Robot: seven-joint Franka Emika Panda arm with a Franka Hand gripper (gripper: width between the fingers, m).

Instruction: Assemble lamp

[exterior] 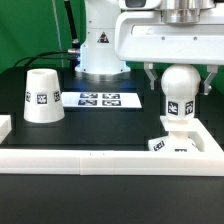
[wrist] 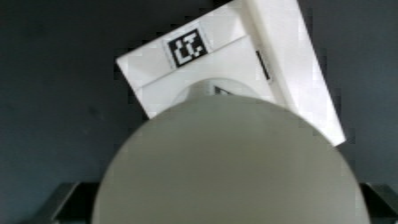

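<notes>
The ball-headed bulb (exterior: 180,97) stands upright on the flat square base (exterior: 181,144) at the exterior view's right, against the white rail. My gripper (exterior: 178,84) is closed on the bulb's ball head. In the wrist view the bulb (wrist: 222,150) fills the space in front of the gripper (wrist: 217,206), and the base (wrist: 267,55) with its tag shows beyond it. The cone shade (exterior: 42,97) stands alone at the exterior view's left.
The marker board (exterior: 98,99) lies flat between the shade and the bulb. A long white rail (exterior: 90,160) runs along the front. The robot's white pedestal (exterior: 100,50) stands at the back.
</notes>
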